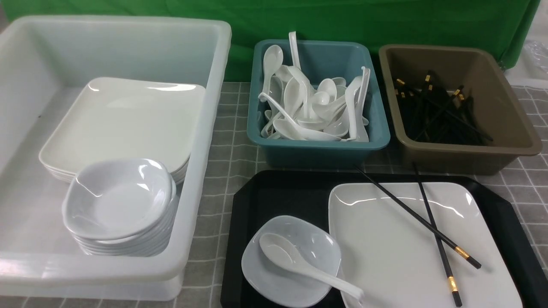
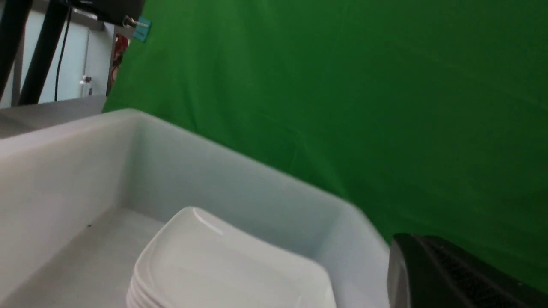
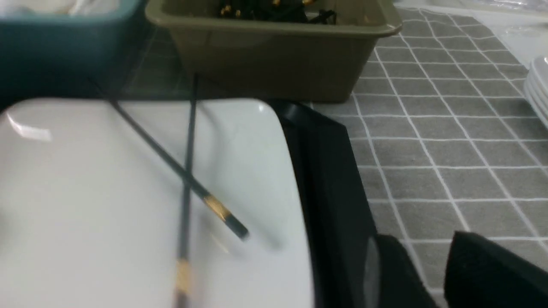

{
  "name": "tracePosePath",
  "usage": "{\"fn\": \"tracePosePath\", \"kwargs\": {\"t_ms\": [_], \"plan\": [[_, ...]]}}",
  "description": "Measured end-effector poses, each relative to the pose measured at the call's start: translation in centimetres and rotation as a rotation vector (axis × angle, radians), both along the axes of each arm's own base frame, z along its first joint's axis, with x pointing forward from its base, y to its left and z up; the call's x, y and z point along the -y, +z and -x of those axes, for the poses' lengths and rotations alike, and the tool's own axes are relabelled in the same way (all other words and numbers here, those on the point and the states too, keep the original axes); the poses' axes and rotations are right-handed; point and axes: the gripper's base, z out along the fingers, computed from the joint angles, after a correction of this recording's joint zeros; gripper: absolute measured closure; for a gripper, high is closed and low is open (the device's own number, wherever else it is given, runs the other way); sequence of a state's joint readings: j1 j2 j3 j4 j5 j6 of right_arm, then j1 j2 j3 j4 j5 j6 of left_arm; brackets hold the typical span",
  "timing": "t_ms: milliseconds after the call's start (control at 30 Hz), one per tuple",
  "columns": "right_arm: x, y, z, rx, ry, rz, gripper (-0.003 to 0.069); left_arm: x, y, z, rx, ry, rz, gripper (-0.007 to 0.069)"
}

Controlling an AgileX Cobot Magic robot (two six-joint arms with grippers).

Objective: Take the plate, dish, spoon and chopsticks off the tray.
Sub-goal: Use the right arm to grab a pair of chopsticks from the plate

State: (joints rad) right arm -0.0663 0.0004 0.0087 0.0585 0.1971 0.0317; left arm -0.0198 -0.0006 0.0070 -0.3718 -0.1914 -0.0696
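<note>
In the front view, nothing has been cleared yet: the tray (image 1: 274, 185) sits at the near right with its whole load, so I'd call this the very start of the job. The plate (image 1: 398, 239) lies flat on the tray's right side, and the dish (image 1: 291, 222) is to its left. The spoon (image 1: 284, 252) rests in the dish, its handle reaching right over the plate's edge. Across the plate the chopsticks (image 1: 445, 261) lie crossed, gold bands toward the near side, thin ends running past the plate's far edge. The left gripper (image 2: 398, 273) is closed with nothing seen in it, up by the white tub (image 1: 201, 141) on the left. The right gripper (image 3: 415, 273) stands partly open and empty near the tray's right edge, as far as its blurred fingers let me judge. The next move, to my mind, is to lift the chopsticks off first, since they lie on top of the plate, and carry them to the brown bin (image 1: 471, 158) at the far right, where others like them are. That wants a narrow, low pinch near the banded ends; where the two cross, one could drag or roll the other. The spoon would then suit the teal bin (image 1: 317, 149), leaving dish and plate for the tub.
</note>
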Motion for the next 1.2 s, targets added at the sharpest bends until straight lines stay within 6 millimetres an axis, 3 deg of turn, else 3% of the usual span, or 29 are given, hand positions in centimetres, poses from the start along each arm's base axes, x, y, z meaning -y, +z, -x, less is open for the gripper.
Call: {"fn": "tracePosePath", "kwargs": {"t_ms": [33,67,100,133,200,300,433,533,567,600,667,767,867,933,1033,1167,1200], "plan": [[0.0,0.0,0.0,0.001,-0.002,-0.019,0.0419,0.0,0.0,0.0,0.000,0.000,0.000,0.0618],[-0.2,0.8,-0.2,0.095,-0.032,-0.242,0.0419,-0.3,0.6,0.2,0.073,0.013,0.056,0.0618],[-0.2,0.9,-0.2,0.105,-0.032,-0.241,0.0419,-0.3,0.6,0.2,0.073,0.013,0.056,0.0618],[-0.2,1.7,-0.3,0.199,-0.067,-0.522,0.0419,-0.6,1.5,0.6,0.189,0.025,0.139,0.0618],[0.0,2.5,-0.3,0.299,-0.089,-0.737,0.0419,-1.0,2.4,1.2,0.316,0.033,0.213,0.0618],[0.4,3.5,-0.2,0.423,-0.094,-0.939,0.0419,-1.3,4.8,2.2,0.464,-0.008,0.325,0.0618],[0.7,4.4,0.0,0.533,-0.079,-0.964,0.0419,-0.4,10.3,3.5,0.432,-0.100,0.297,0.0618],[0.6,5.7,0.3,0.600,-0.038,-0.908,0.0431,0.7,15.8,2.8,0.158,-0.137,0.149,0.0618],[0.6,5.8,0.3,0.599,-0.035,-0.908,0.0434,0.7,16.1,3.0,0.148,-0.138,0.139,0.0618],[0.2,7.4,0.6,0.552,0.000,-0.780,0.0477,1.0,17.6,2.1,-0.012,-0.138,0.073,0.0618],[-0.1,10.2,0.8,0.429,0.007,-0.615,0.0571,1.5,18.6,0.1,-0.266,-0.164,-0.043,0.0618],[-0.2,13.8,0.0,0.171,0.004,-0.375,0.0628,2.6,18.0,-3.7,-0.644,-0.299,-0.185,0.0618],[-0.7,15.7,-1.8,-0.066,0.056,-0.243,0.0633,3.4,16.2,-7.0,-0.852,-0.417,-0.218,0.0618],[-1.8,16.6,-3.9,-0.313,0.140,-0.153,0.0633,4.0,14.4,-9.6,-0.987,-0.517,-0.249,0.0618],[-3.5,16.5,-6.8,-0.595,0.231,-0.044,0.0633,4.3,12.4,-12.5,-1.088,-0.578,-0.245,0.0618],[-5.3,15.6,-10.0,-0.749,0.322,0.060,0.0633,5.1,11.5,-14.6,-1.081,-0.655,-0.249,0.0619],[-6.0,14.9,-11.4,-0.796,0.338,0.076,0.0636,6.1,11.8,-15.4,-1.044,-0.704,-0.267,0.0622]]}}
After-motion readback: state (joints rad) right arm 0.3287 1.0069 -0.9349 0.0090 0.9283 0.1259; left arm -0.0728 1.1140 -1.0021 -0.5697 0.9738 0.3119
